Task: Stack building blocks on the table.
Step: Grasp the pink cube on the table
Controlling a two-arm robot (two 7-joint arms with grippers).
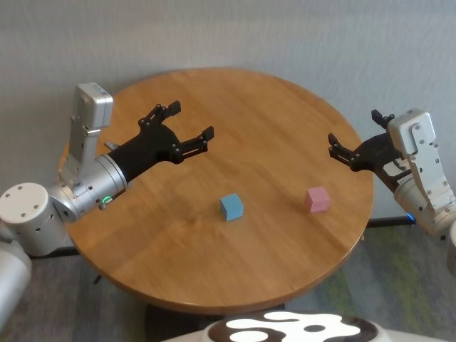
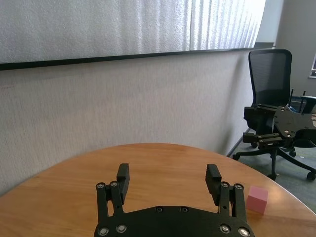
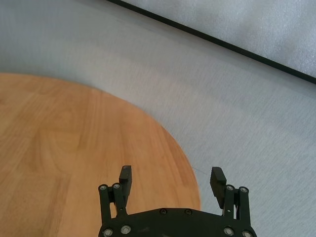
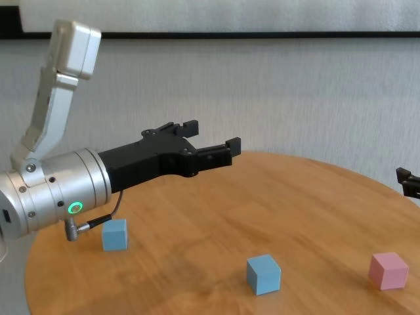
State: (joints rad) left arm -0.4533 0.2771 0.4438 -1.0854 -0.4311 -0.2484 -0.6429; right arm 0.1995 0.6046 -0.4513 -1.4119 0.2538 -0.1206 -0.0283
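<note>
The left gripper (image 1: 189,127) reaches in low from nine o'clock, held above the table (image 1: 249,107) and aimed toward its middle. The right gripper (image 1: 340,151) hangs at the three o'clock rim. One blue block (image 1: 231,206) sits near centre toward six, the pink block (image 1: 317,199) at about four, another blue block (image 4: 115,235) under the left forearm. Both sets of jaws stand wide apart, empty and touching nothing.

Matte cubes (image 1: 231,207) sit on the smooth, faintly glossy wood-grain table (image 1: 285,142).
</note>
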